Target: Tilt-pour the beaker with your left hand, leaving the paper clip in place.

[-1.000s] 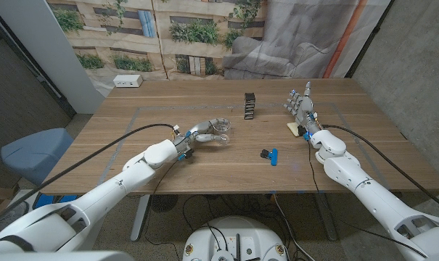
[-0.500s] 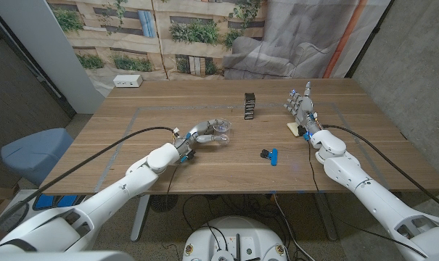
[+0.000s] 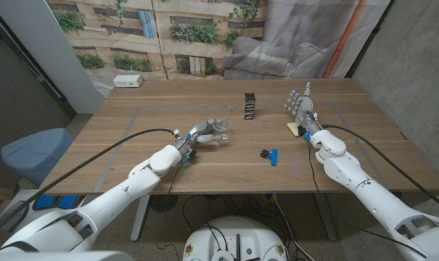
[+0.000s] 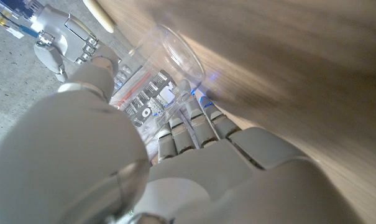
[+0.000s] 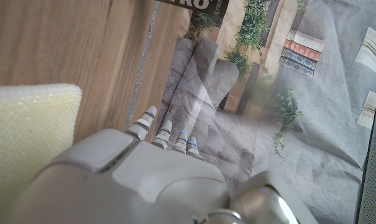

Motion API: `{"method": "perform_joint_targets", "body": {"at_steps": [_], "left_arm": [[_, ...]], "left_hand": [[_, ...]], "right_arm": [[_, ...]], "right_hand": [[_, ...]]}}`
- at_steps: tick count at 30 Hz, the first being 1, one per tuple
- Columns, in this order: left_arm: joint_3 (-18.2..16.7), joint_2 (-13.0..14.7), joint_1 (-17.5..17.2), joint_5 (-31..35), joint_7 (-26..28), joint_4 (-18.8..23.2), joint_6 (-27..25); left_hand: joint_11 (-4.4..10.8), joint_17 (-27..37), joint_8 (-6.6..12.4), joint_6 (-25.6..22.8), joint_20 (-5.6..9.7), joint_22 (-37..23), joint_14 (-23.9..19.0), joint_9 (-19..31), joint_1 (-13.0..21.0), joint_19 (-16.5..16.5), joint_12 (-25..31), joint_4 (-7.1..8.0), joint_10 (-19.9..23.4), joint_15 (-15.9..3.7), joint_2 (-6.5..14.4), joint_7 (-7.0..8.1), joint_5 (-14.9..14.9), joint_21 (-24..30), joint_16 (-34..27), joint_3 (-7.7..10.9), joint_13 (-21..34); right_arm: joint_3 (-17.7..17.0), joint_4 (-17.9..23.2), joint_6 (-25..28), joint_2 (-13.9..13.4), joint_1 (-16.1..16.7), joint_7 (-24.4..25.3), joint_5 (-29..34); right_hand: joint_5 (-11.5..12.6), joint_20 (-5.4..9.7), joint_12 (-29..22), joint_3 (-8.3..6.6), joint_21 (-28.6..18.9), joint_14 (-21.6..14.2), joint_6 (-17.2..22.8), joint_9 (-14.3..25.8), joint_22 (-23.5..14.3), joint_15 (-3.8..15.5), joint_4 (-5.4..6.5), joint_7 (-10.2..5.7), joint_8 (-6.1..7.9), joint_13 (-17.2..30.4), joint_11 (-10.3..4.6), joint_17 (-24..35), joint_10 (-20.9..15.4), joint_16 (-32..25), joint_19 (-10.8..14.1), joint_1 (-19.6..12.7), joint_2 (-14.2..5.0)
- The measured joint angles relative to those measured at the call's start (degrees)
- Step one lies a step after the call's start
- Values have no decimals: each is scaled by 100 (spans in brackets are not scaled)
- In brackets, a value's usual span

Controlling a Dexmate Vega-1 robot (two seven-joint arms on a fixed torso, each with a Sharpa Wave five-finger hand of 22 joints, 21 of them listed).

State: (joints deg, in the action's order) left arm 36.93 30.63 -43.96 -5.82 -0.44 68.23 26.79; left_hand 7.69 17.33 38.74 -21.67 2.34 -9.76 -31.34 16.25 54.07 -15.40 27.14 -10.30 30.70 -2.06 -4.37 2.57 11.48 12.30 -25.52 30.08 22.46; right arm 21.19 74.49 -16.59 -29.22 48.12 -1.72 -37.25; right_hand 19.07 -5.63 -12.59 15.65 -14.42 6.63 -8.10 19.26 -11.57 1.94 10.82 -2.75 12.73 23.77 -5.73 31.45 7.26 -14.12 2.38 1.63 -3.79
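The beaker (image 3: 220,130) is standing on the worktop, with the left hand (image 3: 202,133) closing around it, to the left of the small black box (image 3: 249,106) and nearer the robot than it. The beaker is upright, with its open mouth facing up. In the left wrist view the fingers (image 4: 194,121) are being wrapped around the clear wall of the beaker (image 4: 166,62), below the rim.

The beaker looks thin, clear and stiff. It is probably light, and it may be smooth and slippery. It could crack if it is squeezed too hard or dropped. A hold around the middle of its wall, with the thumb on one side and the fingers on the other, is likely the safest one. The rim should be left free so that things can come out.

The paper clip, a black and blue one (image 3: 270,154), is lying on the worktop nearer the robot than the black box and a little to its right, well apart from the beaker.

The right hand (image 3: 300,105) is holding nothing. It is being kept with fingers apart and pointing up, to the right of the black box, beside a pale yellow sponge (image 3: 294,129).
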Motion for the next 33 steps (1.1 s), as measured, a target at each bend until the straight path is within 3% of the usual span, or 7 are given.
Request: {"method": "perform_joint_targets", "body": {"at_steps": [5,13,33], "left_arm": [[0,-12,-18,11,28,35,-6],[-27,-13,-79,45,213,177,-132],[-225,134,-183,-84,330,772,-318]], "left_hand": [[-13,161,241,-60,2,0,-90,108,1,-207,142,0,114,0,-1,41,44,21,-167,-184,185],[-113,228,453,-229,4,0,-286,143,56,-513,297,2,300,42,-56,-30,44,86,-354,-325,344],[-185,415,563,-313,0,1,-399,95,130,-609,365,3,372,49,-130,-114,88,86,-340,-375,540]], "right_arm": [[0,0,0,0,0,0,0],[0,0,0,0,0,0,0],[0,-3,-2,1,0,0,0]], "right_hand": [[0,0,0,0,0,0,0,0,0,0,0,0,0,0,0,0,0,0,0,0,0],[0,0,0,0,0,0,0,0,0,0,0,0,0,0,0,0,0,0,0,0,0],[0,0,0,0,0,0,0,0,0,0,0,0,0,0,0,0,0,0,0,0,0]]}}
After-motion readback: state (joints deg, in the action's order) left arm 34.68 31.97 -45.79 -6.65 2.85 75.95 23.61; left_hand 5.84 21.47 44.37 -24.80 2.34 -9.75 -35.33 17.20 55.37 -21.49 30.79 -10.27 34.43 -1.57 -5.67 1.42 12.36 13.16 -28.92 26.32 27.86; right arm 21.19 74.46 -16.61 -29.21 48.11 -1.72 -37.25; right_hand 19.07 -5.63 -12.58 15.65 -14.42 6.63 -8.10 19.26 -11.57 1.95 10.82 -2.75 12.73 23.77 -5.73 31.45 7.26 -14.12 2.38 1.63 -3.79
